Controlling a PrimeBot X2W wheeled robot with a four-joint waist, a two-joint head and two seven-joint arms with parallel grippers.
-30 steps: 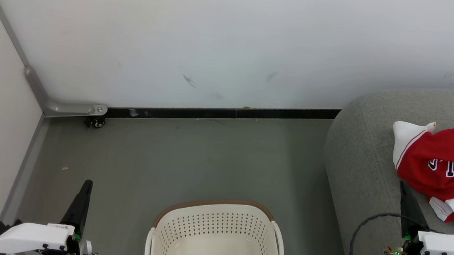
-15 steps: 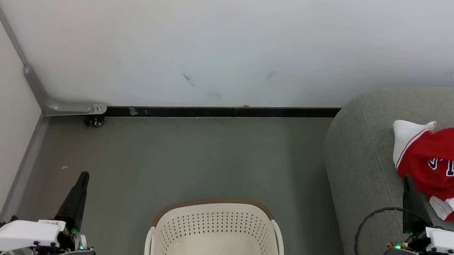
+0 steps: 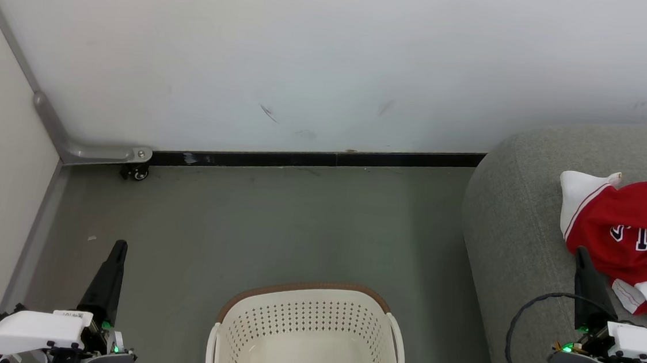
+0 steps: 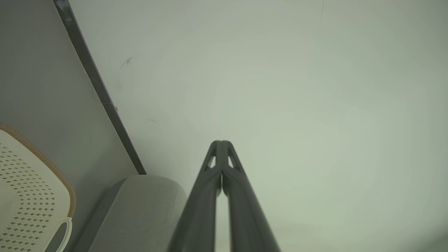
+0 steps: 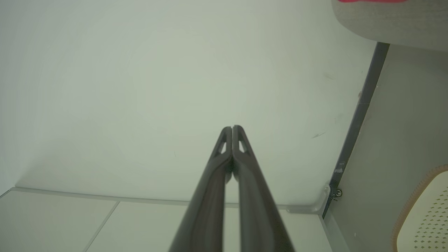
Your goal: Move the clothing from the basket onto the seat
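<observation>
The clothing (image 3: pixel 631 229) lies on the seat (image 3: pixel 515 237), right of the basket (image 3: pixel 306 330). The left end effector (image 4: pixel 221 142) and right end effector (image 5: pixel 232 127) are pressed together, empty.

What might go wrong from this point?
The shut right gripper sits close beside the red jersey on the grey seat; a careless move might snag it and drag it off. The black cable looping by that wrist could catch the seat's edge.

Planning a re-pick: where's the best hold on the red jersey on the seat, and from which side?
Likely pinch the white flap jutting from the far-left end of the red jersey, coming from above, over the bare seat: it sticks out free of the crumpled pile.
</observation>
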